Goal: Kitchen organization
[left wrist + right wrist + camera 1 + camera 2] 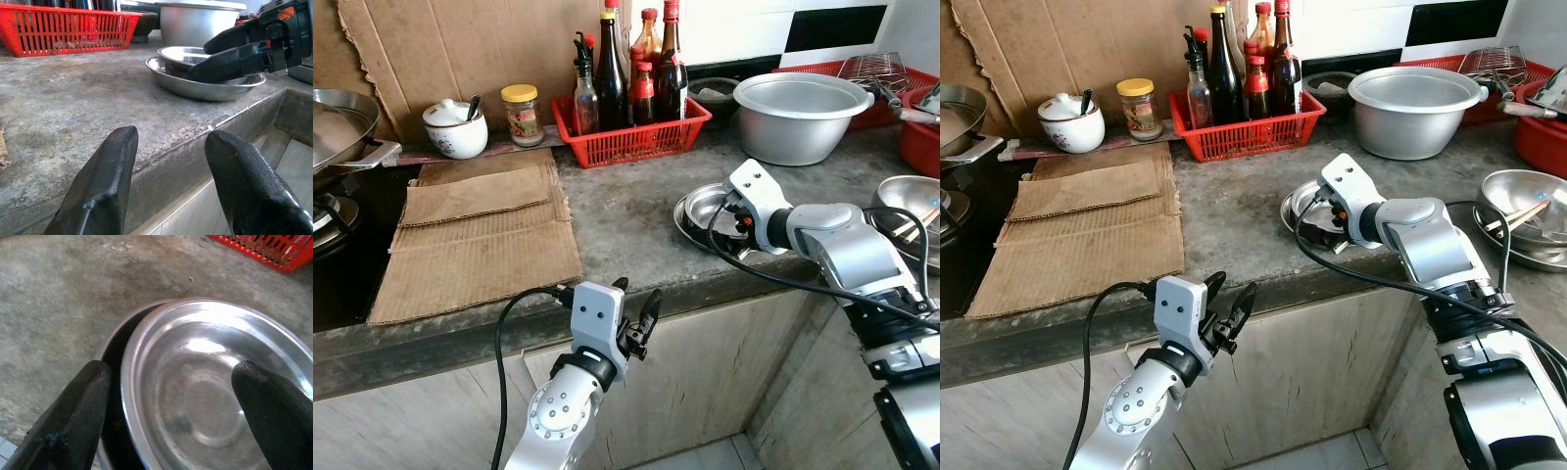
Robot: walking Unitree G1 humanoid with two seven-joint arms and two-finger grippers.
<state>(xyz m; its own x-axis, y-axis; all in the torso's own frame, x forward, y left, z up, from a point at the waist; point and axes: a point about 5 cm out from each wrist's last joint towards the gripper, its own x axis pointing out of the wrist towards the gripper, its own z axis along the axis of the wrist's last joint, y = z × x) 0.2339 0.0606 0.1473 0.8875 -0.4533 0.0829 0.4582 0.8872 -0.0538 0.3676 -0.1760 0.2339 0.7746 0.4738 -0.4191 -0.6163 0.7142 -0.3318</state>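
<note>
Right tool (171, 416) spread wide, fingers straddling the small steel bowl (215, 391), one finger outside its rim, the other over the far side; not pinching yet. Bowl sits inside a wider steel plate (195, 88), centre-right of the head frame, near the desk (626, 225) front edge. Bowl lies straight ahead of the right tool and is round, so no long axis matters. Right arm clearly nearer. Left tool (636, 313) also spread, empty, lower centre of frame, just below the desk edge, well apart from the bowl. Behind: red basket (636, 137) of sauce bottles (612, 73), big aluminium pot (800, 116), yellow-lid jar (521, 115). Labels too small to read.
</note>
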